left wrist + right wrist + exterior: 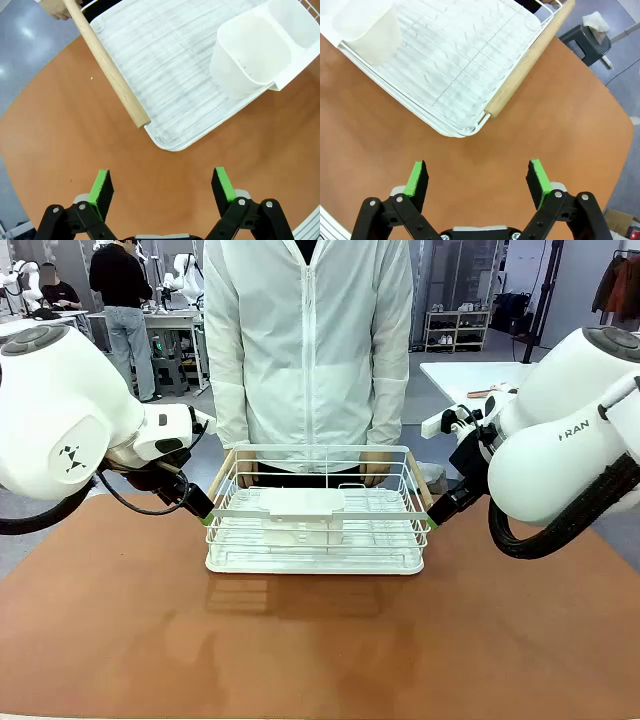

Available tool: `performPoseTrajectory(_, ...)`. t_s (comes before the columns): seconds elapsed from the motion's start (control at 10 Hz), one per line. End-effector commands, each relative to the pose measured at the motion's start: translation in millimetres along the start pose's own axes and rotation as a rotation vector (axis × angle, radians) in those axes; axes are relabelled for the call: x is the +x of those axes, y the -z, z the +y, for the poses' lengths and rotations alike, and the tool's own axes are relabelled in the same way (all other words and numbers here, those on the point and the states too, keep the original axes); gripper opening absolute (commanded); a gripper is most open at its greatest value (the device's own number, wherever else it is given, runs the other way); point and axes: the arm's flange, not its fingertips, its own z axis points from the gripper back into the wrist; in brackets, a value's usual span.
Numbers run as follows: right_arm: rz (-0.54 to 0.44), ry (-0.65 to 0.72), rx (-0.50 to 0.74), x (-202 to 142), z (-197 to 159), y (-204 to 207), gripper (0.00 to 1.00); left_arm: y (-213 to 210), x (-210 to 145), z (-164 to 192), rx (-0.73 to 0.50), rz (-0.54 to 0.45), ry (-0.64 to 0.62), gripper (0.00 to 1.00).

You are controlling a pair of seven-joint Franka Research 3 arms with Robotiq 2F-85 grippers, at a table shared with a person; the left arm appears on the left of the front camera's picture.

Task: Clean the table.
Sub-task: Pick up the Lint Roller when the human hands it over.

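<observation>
We've got the terracotta table (320, 660) spreading out under the dish rack (400, 562) and toward us from it, its top bare on our side of the rack. The left gripper (207, 517) is at the rack's left near corner, just beside the end of the left wooden handle (110, 70), jaws spread wide with nothing between them. The right gripper (432, 523) mirrors it at the rack's right near corner, just short of the right wooden handle (527, 62), and its jaws are wide and empty too. The white cutlery cup (250, 55) hangs on the rack's near rail. Just beyond the far end of the left wooden handle, a person's hand (54, 7) is in view.

We read this as the approach to a shared lift of the rack. The next move calls for each gripper to ease forward until its handle sits squarely between the pads, then close both sides evenly.
</observation>
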Motion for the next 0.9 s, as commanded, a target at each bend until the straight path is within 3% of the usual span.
performPoseTrajectory(0.0,0.000,0.000,0.000,0.0,0.0,0.0,1.00,0.0,0.1,-0.2,0.000,0.000,0.000,1.00)
performPoseTrajectory(0.8,0.000,0.000,0.000,0.0,0.0,0.0,1.00,0.0,0.1,-0.2,0.000,0.000,0.000,1.00)
